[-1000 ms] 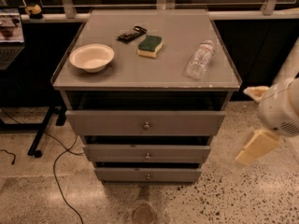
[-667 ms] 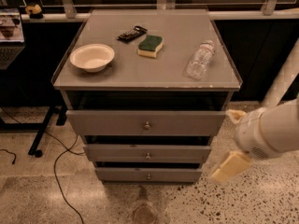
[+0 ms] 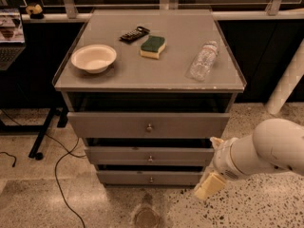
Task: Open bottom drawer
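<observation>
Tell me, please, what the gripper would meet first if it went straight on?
The gripper, right of the bottom drawer, points down and left. Most likely it would meet the floor in front of the cabinet first; depth is unclear, so it might clip that drawer's corner.

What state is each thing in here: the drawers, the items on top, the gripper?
Top drawer: pulled partly out.
Middle drawer: slightly out.
Bottom drawer: shut or nearly so, knob untouched.
Bowl: upright, empty.
Bottle: on its side.
Sponge: flat, green side up.
Gripper: low, right of the bottom drawer, off the knob.
</observation>
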Available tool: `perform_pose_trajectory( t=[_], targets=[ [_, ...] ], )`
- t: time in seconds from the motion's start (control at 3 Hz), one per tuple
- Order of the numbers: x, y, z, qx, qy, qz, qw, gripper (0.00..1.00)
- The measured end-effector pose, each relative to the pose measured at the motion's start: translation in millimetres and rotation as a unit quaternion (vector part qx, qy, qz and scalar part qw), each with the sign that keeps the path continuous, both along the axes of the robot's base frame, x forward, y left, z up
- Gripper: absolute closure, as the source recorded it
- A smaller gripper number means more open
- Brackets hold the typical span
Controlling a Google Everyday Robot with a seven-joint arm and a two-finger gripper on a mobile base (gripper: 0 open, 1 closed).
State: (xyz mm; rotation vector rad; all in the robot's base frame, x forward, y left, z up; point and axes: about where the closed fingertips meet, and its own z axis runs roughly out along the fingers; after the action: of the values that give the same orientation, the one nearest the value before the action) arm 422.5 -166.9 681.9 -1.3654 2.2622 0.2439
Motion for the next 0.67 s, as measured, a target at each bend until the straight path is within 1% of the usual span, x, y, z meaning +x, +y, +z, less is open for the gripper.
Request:
perform_pose_trajectory(
  t=[0.33,0.67],
  targets=[
    [0.2,0.0,0.2,0.000,0.000,-0.002,1.0000,0.00],
    [-1.4,4.0,-8.1,0.016,-0.007,0.008,0.9998,0.00]
  ],
)
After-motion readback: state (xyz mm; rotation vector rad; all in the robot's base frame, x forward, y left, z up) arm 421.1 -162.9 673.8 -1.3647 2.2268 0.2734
